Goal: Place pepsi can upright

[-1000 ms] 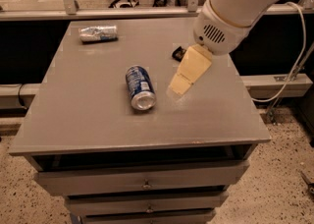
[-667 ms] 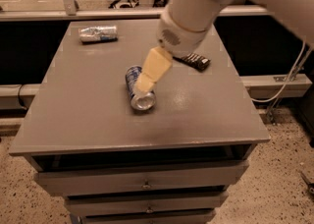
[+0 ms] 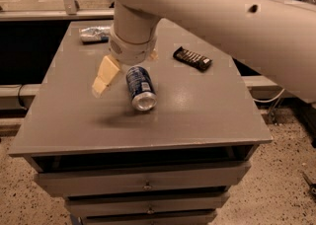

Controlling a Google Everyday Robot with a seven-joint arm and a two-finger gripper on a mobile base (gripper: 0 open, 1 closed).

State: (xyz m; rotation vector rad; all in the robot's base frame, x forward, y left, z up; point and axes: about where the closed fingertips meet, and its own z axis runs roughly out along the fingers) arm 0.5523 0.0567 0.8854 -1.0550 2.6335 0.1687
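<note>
Robot arm (image 3: 232, 17), big and white, comes in from the top right and reaches across the gray table (image 3: 207, 115). Its round wrist (image 3: 132, 41) points down over the middle of the table top. The gripper (image 3: 126, 72) hangs low under the wrist, right above the far end of the pepsi can (image 3: 140, 88). One pale yellow finger (image 3: 105, 76) slants down to the left of the can, and its tip is well above the table. Only a small bit of the other finger (image 3: 153, 55) peeks out on the right side of the wrist. The two fingers are spread wide apart and they hold nothing. The pepsi can is dark blue with white marks, and it lies on its side near the middle of the table. Its silver end faces the front edge, and its far end is tucked under the wrist, between the two fingers. Neither finger touches the can. A silver can (image 3: 95, 33) lies on its side at the back left corner, partly behind the arm. A dark snack bar wrapper (image 3: 192, 58) lies flat to the right, well apart from the pepsi can. Gray drawers (image 3: 148, 182) sit under the table top.
</note>
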